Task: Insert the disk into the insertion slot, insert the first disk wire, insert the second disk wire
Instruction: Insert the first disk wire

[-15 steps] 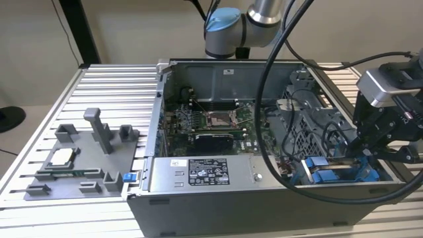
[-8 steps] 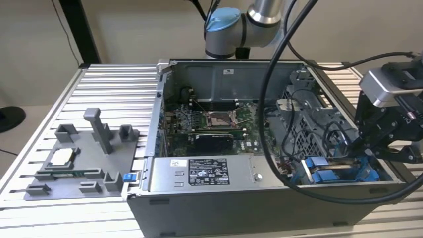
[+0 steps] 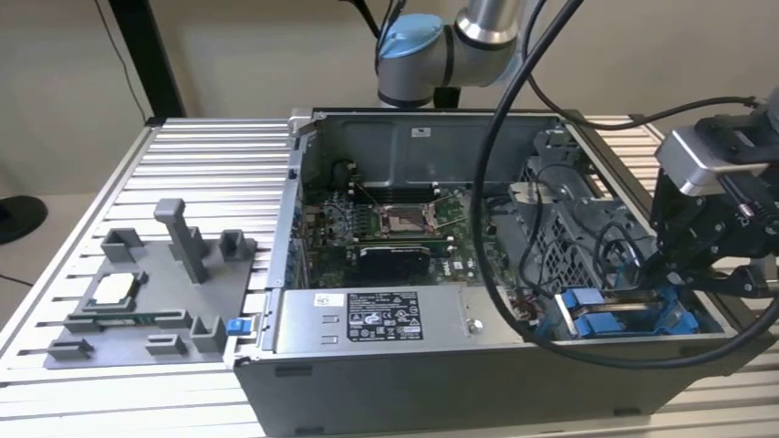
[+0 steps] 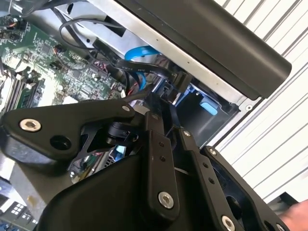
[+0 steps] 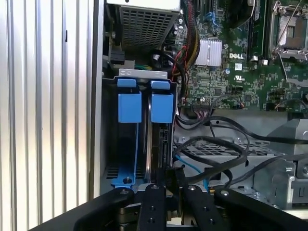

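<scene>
The disk (image 5: 161, 144) stands on edge inside the insertion slot (image 5: 143, 73), its blue carrier tab (image 5: 162, 103) beside a second blue tab (image 5: 130, 103). My gripper (image 5: 171, 180) hovers right over the disk's near end, at the case's corner on the exterior view's right (image 3: 658, 274). In the second wrist view the fingers (image 4: 156, 144) stand close together, shut on the black connector (image 4: 175, 83) of a flat black disk wire (image 4: 120, 55). A thin blue wire (image 4: 142, 52) curls loose just behind it.
The open computer case (image 3: 487, 383) lies on a ribbed aluminium table (image 3: 207, 173). A motherboard (image 5: 240, 72), perforated cage (image 5: 144, 24), silver power-supply box (image 3: 365, 319) and black cable loops (image 5: 216, 144) crowd the gripper. A grey fixture (image 3: 159, 301) is on the exterior view's left. A hand (image 4: 298, 216) is nearby.
</scene>
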